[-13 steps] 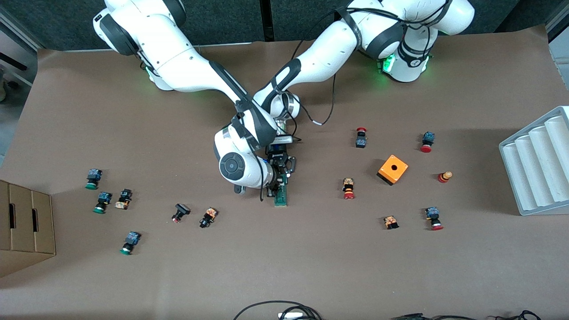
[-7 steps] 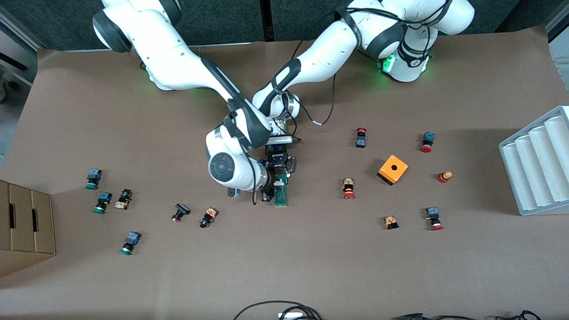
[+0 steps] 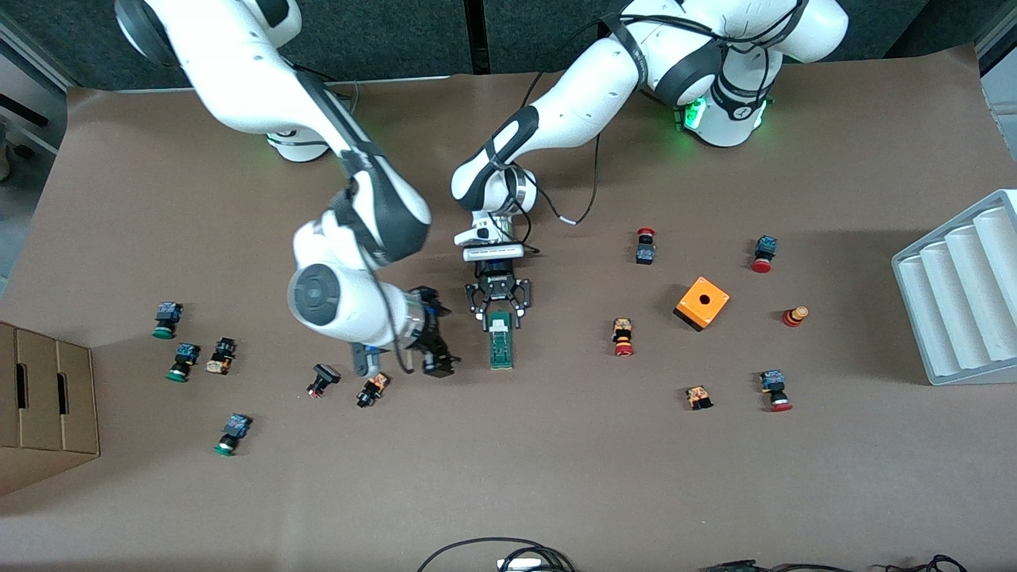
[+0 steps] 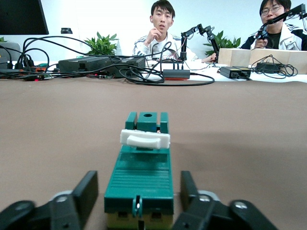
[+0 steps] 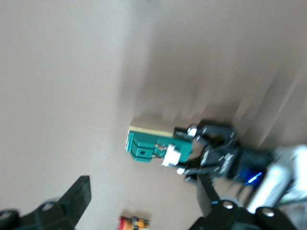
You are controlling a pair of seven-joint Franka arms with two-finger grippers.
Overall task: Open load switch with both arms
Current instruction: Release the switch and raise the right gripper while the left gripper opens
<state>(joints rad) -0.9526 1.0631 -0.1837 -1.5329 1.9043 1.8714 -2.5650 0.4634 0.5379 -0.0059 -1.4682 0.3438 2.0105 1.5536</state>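
The load switch, a narrow dark-green block with a white end piece, lies flat on the brown table. My left gripper sits low at the switch's end nearest the robots. Its fingers are open, one on each side of the green body, with a gap at each. My right gripper hangs open and empty beside the switch, toward the right arm's end of the table. In the right wrist view its jaws are wide apart, with the switch and the left gripper further off.
An orange-and-black push button and a black one lie close under the right arm. More buttons are scattered at both ends of the table. An orange cube box, a white ribbed tray and a cardboard box stand further out.
The right gripper let go of the switch, opened and swung away toward the right arm's end. The left gripper opened around the switch's end. The switch stayed put.
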